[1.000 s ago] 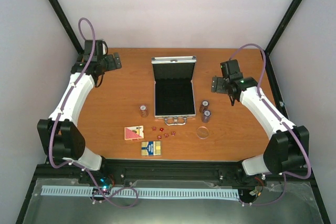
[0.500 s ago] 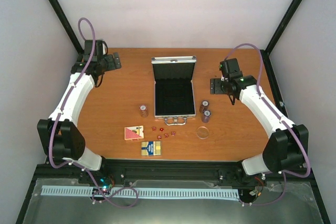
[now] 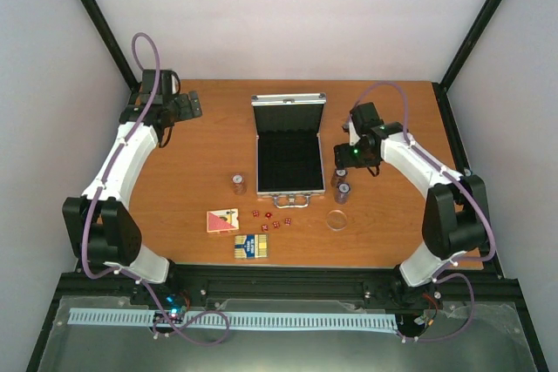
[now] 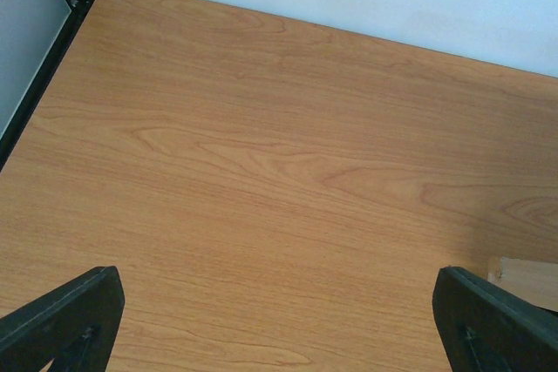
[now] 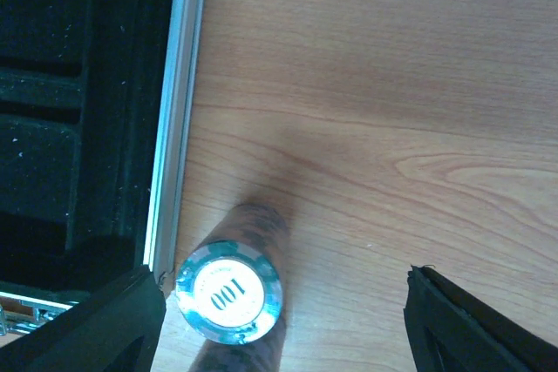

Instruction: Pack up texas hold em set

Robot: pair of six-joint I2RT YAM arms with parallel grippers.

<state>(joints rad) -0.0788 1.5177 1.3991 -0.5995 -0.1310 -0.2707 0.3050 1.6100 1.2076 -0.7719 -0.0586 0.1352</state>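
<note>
The right arm bends inward, and the right gripper (image 5: 281,285) points down, its jaws wide above an upright chip stack (image 5: 228,292) just right of the case (image 3: 289,163). The case lies open mid-table, long axis near-to-far, lid at the far end and handle facing the arms. The left gripper (image 4: 277,285) hangs wide over the table's (image 4: 261,172) far-left corner.
</note>
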